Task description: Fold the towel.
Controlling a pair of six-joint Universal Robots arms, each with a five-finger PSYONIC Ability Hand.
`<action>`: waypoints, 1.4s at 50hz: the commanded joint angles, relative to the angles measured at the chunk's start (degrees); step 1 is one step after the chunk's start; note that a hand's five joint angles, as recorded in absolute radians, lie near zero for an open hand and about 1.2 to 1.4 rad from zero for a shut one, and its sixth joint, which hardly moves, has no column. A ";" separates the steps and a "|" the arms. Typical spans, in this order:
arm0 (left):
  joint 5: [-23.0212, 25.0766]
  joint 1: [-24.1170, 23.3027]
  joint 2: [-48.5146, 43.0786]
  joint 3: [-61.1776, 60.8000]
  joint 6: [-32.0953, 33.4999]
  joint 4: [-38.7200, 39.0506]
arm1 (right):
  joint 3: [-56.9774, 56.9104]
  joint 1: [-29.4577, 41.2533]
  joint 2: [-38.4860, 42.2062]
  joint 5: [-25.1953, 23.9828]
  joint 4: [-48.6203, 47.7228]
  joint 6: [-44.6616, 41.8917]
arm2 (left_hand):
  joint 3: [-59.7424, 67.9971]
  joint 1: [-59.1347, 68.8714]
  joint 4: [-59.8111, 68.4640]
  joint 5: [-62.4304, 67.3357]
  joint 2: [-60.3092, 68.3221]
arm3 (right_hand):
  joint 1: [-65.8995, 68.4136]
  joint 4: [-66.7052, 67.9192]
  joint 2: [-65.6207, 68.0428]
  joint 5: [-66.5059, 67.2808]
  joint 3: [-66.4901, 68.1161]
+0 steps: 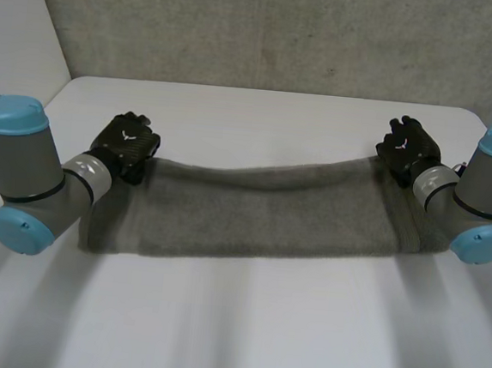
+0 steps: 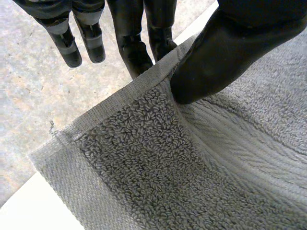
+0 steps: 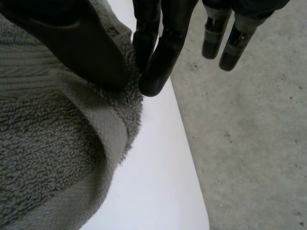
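A grey towel [image 1: 261,207] hangs stretched in a long band between my two hands above the white table [image 1: 242,321], sagging a little in the middle. My left hand [image 1: 125,146] is shut on the towel's left end: in the left wrist view its thumb [image 2: 216,57] presses the hemmed edge of the towel [image 2: 158,158] against its fingers [image 2: 134,48]. My right hand [image 1: 409,147] is shut on the right end: in the right wrist view the thumb [image 3: 81,43] and fingers [image 3: 160,52] pinch the towel's [image 3: 53,148] edge.
A grey textured floor shows past the table's far edge. The table's far edge [image 3: 177,158] runs under my right hand, with the grey floor [image 3: 249,143] past it.
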 commanded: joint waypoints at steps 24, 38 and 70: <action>-3.18 -1.67 9.11 -3.06 -0.19 0.37 | 0.25 0.11 -9.86 2.75 -3.68 18.68 | -2.27 -63.05 -2.69 -66.90 -67.61 | -71.73 -2.67 -76.47 -66.45 0.30; -2.92 -0.44 23.87 -15.98 -0.90 -0.42 | 14.05 -3.59 -22.95 0.29 15.56 18.15 | -2.27 -63.05 -2.69 -66.90 -67.61 | -71.57 -2.67 -76.31 -66.45 0.30; -3.00 2.02 22.83 -23.90 -5.29 -2.00 | 36.38 -15.89 -22.43 -5.42 2.03 9.89 | -2.27 -62.72 -2.69 -66.90 -67.27 | -49.88 -2.67 -54.61 -54.60 0.30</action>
